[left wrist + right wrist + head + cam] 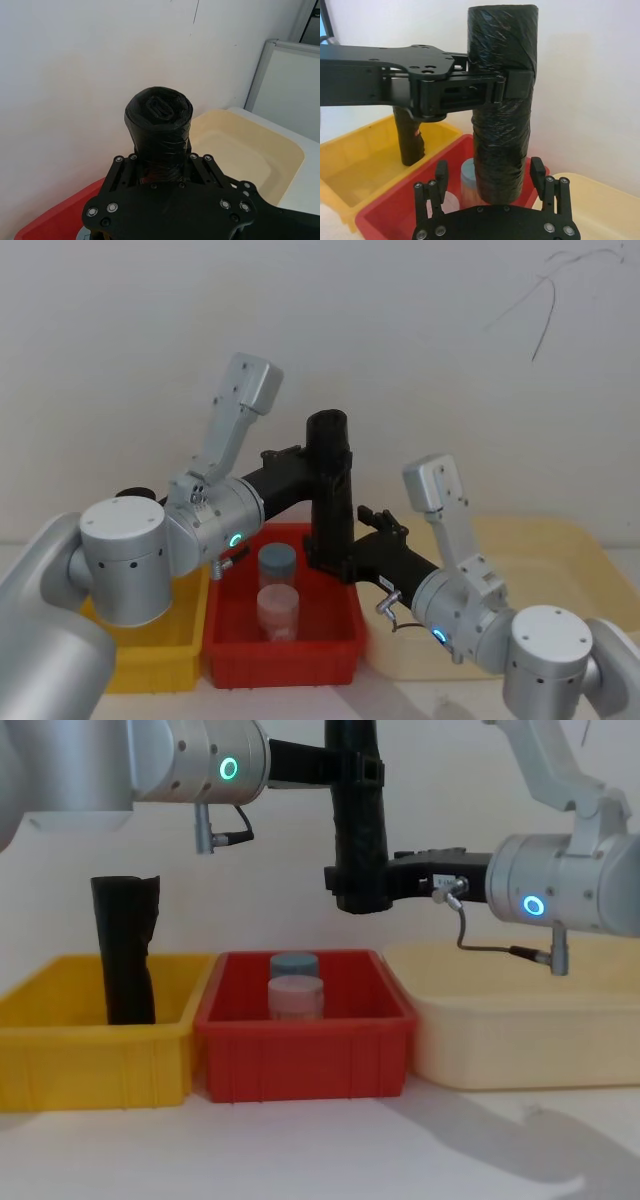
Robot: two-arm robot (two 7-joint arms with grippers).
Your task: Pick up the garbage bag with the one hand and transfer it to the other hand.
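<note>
Clamping the garbage bag point(358, 830) is the left claw point(355, 768) (right claw point(489, 172) straddles base).

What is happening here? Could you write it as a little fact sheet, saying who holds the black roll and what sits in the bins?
held thing: garbage bag, upright in the air above the red bin
left gripper: shut on the bag's upper part
right gripper: open, fingers either side of the bag's lower end, not yet gripping
red bin contents: blue-lidded jar, pink jar
yellow bin: holds another black roll, standing
cream tray: on the robot's right
</note>
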